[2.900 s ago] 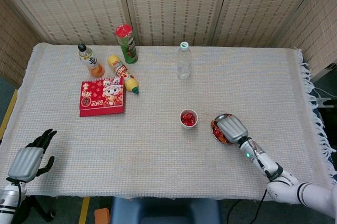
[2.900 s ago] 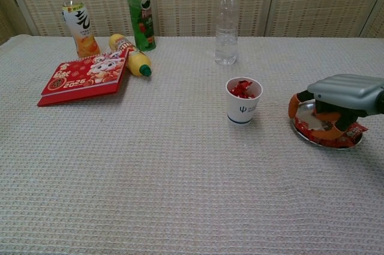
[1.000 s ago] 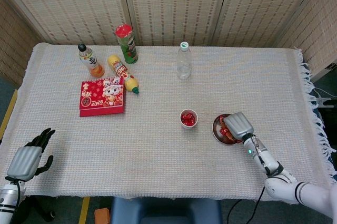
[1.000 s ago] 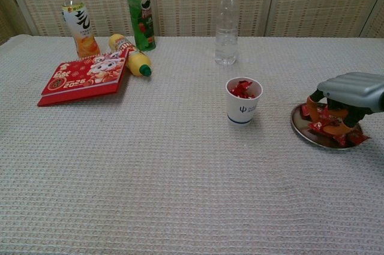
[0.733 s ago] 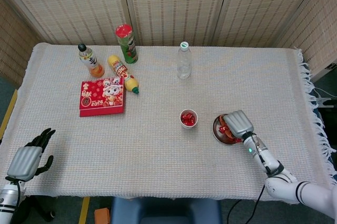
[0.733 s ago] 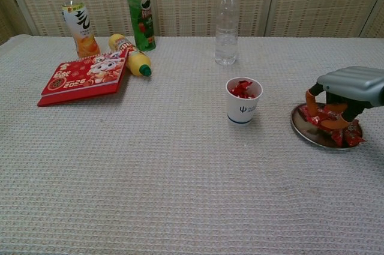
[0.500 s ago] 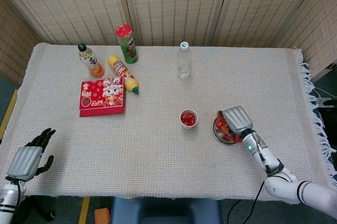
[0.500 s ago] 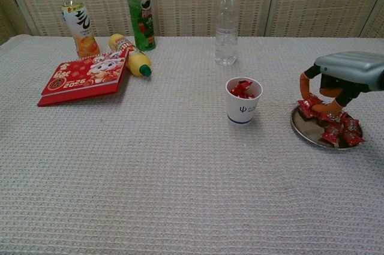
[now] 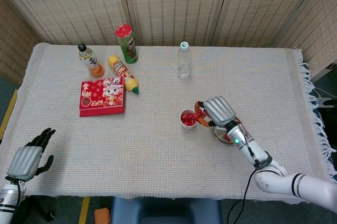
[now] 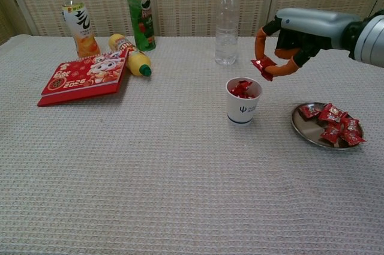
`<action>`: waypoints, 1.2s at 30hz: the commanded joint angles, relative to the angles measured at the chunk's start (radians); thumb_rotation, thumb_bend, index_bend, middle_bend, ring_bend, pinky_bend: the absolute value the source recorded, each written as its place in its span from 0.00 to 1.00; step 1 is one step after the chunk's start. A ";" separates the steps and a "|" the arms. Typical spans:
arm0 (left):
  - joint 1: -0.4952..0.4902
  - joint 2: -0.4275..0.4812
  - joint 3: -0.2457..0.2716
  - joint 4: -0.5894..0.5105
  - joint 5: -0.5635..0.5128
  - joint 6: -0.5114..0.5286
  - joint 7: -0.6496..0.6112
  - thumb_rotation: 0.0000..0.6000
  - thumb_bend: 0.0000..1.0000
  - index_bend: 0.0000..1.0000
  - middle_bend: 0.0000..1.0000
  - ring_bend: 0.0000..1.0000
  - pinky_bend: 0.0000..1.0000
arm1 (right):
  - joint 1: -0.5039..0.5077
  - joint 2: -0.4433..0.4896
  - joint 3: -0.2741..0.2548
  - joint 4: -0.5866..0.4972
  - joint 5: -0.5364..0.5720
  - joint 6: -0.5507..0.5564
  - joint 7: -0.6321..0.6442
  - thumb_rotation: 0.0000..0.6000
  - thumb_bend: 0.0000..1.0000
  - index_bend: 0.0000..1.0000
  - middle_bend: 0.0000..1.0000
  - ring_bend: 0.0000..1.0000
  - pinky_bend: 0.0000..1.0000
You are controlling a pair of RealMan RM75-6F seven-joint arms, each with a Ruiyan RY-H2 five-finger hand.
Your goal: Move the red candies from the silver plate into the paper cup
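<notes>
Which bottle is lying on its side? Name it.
The yellow bottle with the green cap, resting against the red booklet. The orange drink bottle and the clear water bottle stand upright.

This looks like a staged test corner indoors, not a lived-in room. A table (image 9: pixel 158 150) under a woven cream cloth (image 9: pixel 295 76) with a fringed right edge stands against folding screens (image 9: pixel 174 5) of woven reed that close off the far side. Snacks and drinks stand at the far left.
</notes>
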 commanded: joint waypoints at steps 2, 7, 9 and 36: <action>0.002 0.003 0.001 -0.001 0.006 0.005 -0.007 1.00 0.48 0.00 0.00 0.15 0.38 | 0.031 -0.056 0.009 0.034 0.018 -0.008 -0.034 1.00 0.37 0.68 0.96 0.86 1.00; 0.003 0.008 0.002 0.000 0.008 0.005 -0.018 1.00 0.48 0.00 0.00 0.15 0.38 | 0.053 -0.126 0.008 0.105 0.042 -0.013 -0.058 1.00 0.37 0.68 0.96 0.86 1.00; 0.003 0.009 0.002 0.000 0.007 0.006 -0.020 1.00 0.48 0.00 0.00 0.15 0.38 | 0.056 -0.137 0.007 0.117 0.043 -0.013 -0.059 1.00 0.37 0.67 0.96 0.86 1.00; 0.004 0.010 0.002 0.002 0.012 0.008 -0.026 1.00 0.48 0.00 0.00 0.15 0.38 | 0.037 -0.084 -0.033 0.087 0.061 -0.002 -0.093 1.00 0.37 0.30 0.96 0.83 1.00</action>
